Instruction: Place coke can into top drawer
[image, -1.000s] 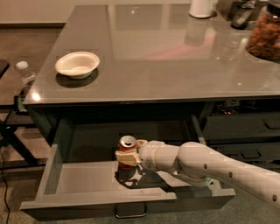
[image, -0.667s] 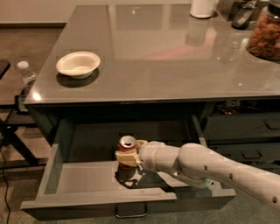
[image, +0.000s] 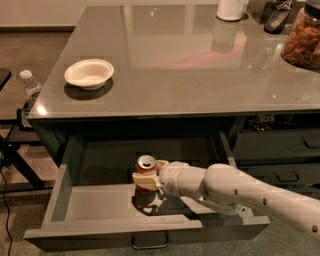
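Observation:
The top drawer (image: 95, 202) is pulled open below the table, showing its pale grey inside and a metal bar handle at the front. The coke can (image: 145, 172), red with a silver top, stands upright inside the drawer near its middle. My gripper (image: 146, 180) reaches in from the right on a white arm and is opening at the coke can, its pale fingers around the can's body. The can's lower part is in shadow, so I cannot tell whether it rests on the drawer floor.
A white bowl (image: 89, 73) sits on the grey table top (image: 175, 65) at the left. A white container (image: 231, 9) and a jar of snacks (image: 303, 36) stand at the back right. Narrower dark drawers (image: 280, 145) are at the right. A plastic bottle (image: 30, 83) stands left of the table.

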